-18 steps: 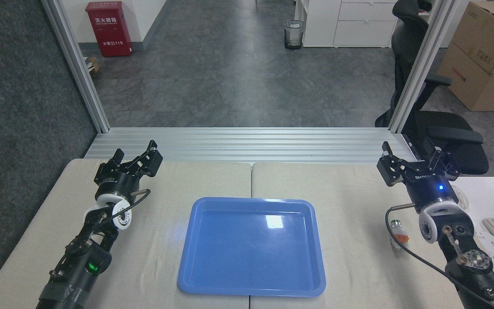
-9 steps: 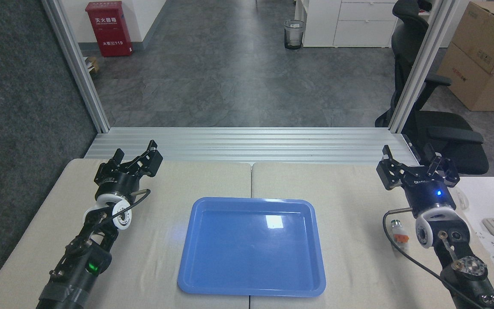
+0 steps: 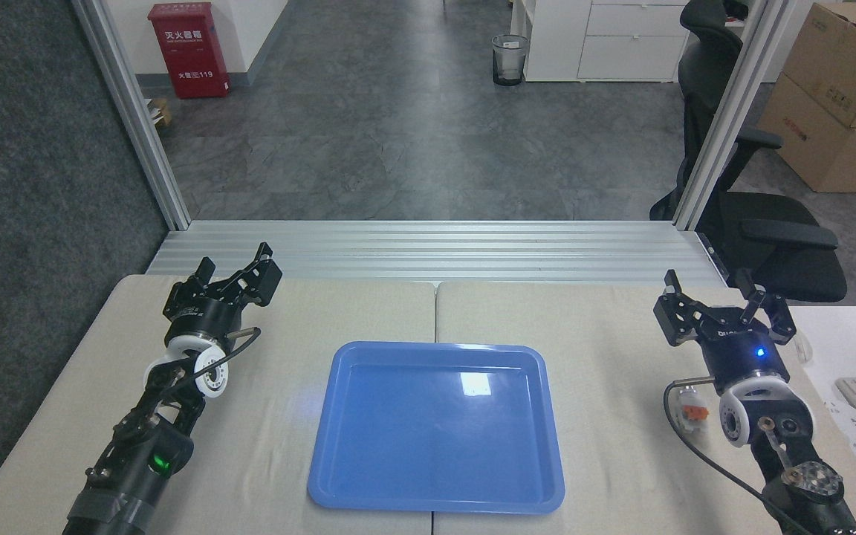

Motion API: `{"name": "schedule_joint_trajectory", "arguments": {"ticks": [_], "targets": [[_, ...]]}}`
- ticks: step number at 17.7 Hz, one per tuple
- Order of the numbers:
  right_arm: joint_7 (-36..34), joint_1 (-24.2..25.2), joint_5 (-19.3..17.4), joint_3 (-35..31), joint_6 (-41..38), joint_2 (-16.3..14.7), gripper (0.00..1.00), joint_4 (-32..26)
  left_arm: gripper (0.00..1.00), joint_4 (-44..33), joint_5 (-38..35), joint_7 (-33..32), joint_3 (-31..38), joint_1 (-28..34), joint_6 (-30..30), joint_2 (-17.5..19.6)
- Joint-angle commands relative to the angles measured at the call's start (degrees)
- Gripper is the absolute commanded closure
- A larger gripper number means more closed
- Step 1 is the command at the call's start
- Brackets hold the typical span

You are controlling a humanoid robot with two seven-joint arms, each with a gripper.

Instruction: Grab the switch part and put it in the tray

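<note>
The tray (image 3: 435,427) is lying nearest on the table (image 3: 621,371), its glossy blue floor holding nothing but a glare patch. To its right, well apart from the rim, the switch part (image 3: 692,413) is resting on the table just beside the right arm's wrist. Farther back, the right gripper (image 3: 725,312) is hovering with fingers spread, and the left gripper (image 3: 238,275) is likewise spread, gripping nothing.

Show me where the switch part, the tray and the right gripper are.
switch part (image 3: 692,413), head view, orange band.
tray (image 3: 435,427), head view, bare floor.
right gripper (image 3: 725,310), head view, midway between fingertips.
</note>
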Motion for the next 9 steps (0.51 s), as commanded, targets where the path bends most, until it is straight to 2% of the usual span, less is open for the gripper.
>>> {"name": "schedule_joint_trajectory", "arguments": {"ticks": [1,9], "targets": [[0.0,0.4,-0.1,-0.7,0.3,0.1,0.02,-0.1,0.0,0.0,0.0,0.0,0.0,0.0,0.0,0.0],[0.3,0.3,-0.2,-0.7,0.4,0.0,0.03,-0.2,0.0,0.0,0.0,0.0,0.0,0.1,0.0,0.0]]}}
